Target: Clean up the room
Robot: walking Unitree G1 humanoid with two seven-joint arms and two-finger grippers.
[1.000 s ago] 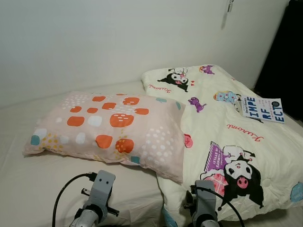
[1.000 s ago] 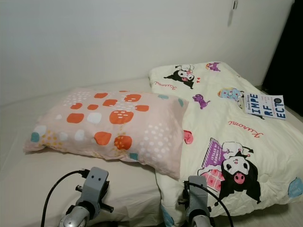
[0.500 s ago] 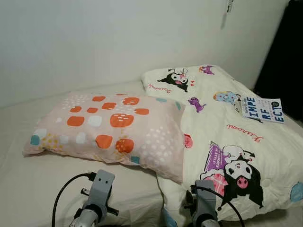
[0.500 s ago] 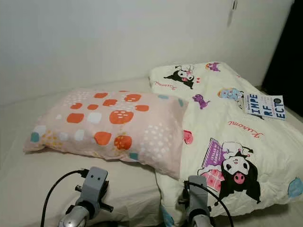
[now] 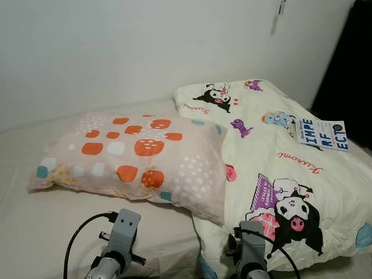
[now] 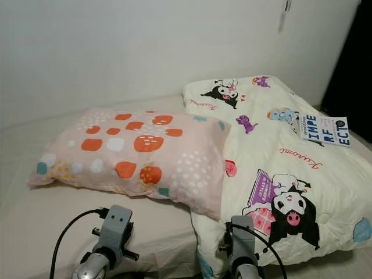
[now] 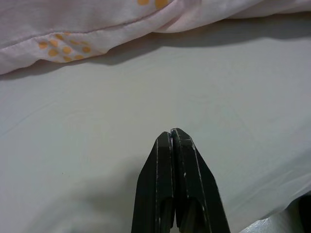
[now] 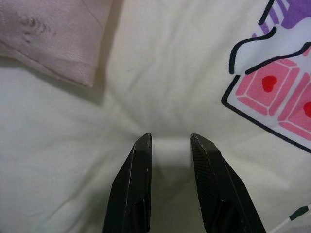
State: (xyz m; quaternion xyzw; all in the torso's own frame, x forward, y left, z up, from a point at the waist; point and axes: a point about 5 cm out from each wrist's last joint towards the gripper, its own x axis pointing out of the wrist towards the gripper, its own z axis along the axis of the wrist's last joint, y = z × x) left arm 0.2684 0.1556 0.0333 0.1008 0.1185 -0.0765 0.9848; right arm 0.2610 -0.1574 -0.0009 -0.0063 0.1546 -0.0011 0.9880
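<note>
**Left wrist view first: bed half-tidied, both grippers low at the near edge**

Nearest in. Left gripper (image 7: 171, 133) hangs just over the plain cream bedsheet (image 7: 121, 111), its two black fingers pressed together, nothing between them. Edge of the pink pillow lies beyond it, apart from the tips.

Right gripper (image 8: 169, 138) sits at the near edge of the cream cartoon-print quilted comforter (image 5: 279, 174). Fingers (image 8: 138, 170) narrowly parted, with a small ridge of comforter fabric rising between the tips; tips look to be touching or pressing the cloth. Whether it is truly gripped cannot be told.

Middle ground, head views. Pale pink rectangular pillow with orange, white and teal spots (image 5: 131, 154) lies flat across the bed, its right corner overlapping the comforter. Comforter lies fairly smooth and flat in a thick layer on the right half of the bed.

Further back. White paperback book with large blue block lettering (image 5: 321, 133) rests on top of the comforter toward the far right edge. White wall (image 5: 145, 46) behind.

Judgement on progress: early. Pillow looks reasonably placed. Left to do, likely: book off the bed, comforter spread or folded. Right gripper's position suggests the comforter is the step in hand.
</note>
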